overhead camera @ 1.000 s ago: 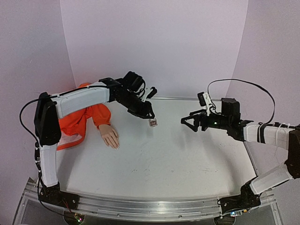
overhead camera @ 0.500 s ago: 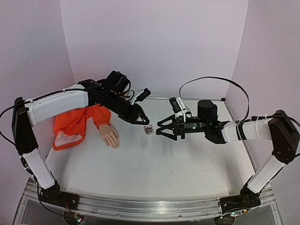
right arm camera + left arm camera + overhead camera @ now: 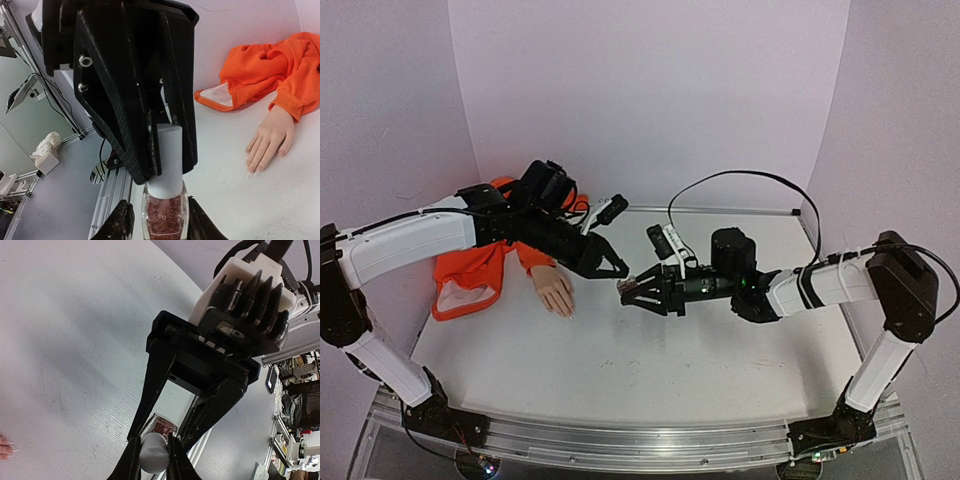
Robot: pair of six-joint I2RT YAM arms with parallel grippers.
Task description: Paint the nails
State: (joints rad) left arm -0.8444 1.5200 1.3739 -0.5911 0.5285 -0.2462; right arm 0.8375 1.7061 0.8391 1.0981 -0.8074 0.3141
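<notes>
Bottle [image 3: 164,217]: lower part cut off by the frame edge in the right wrist view. In the top view it is lost between the gripper tips.

Left gripper [image 3: 618,272]: clamped on the pale cap [image 3: 170,150].

Right gripper [image 3: 627,290]: narrowed around the glass body. Cannot tell whether it presses.

Nails [image 3: 252,172]: on the mannequin hand [image 3: 556,291], which lies flat on the table [image 3: 650,370], left of both grippers and apart from them. The orange sleeve [image 3: 470,270] is bunched behind it.

Open table lies toward the near edge and to the right.

Versus 0.5 s ago: right gripper has moved left onto the bottle, jaws narrower. Mannequin hand unmoved.
</notes>
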